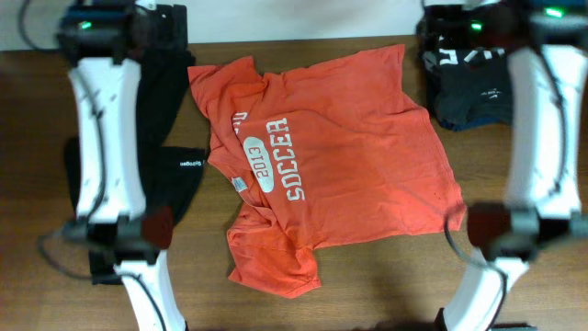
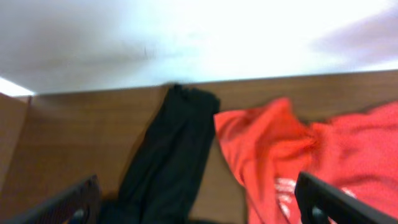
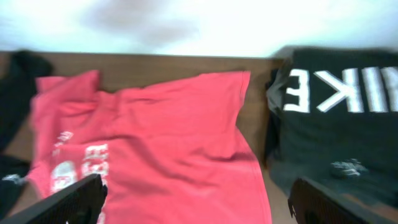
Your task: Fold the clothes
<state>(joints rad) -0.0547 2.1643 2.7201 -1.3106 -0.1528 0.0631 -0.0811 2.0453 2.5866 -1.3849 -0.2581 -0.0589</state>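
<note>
The orange-red T-shirt (image 1: 340, 156) lies spread face up mid-table, with its white "SOCCER" print toward the left and its lower left sleeve rumpled. It also shows in the left wrist view (image 2: 336, 162) and the right wrist view (image 3: 168, 137). A long black garment (image 1: 170, 119) with a small white logo lies along its left side and reaches the far edge in the left wrist view (image 2: 168, 155). My left gripper (image 2: 199, 208) is open and empty above the black garment. My right gripper (image 3: 199, 205) is open and empty above the shirt's right part.
A folded dark pile (image 1: 469, 83) with large white lettering sits at the back right, right of the shirt (image 3: 336, 118). The white arms run down the left (image 1: 101, 138) and right (image 1: 542, 129) sides. Bare wooden table (image 1: 386, 285) shows in front. A white wall is behind.
</note>
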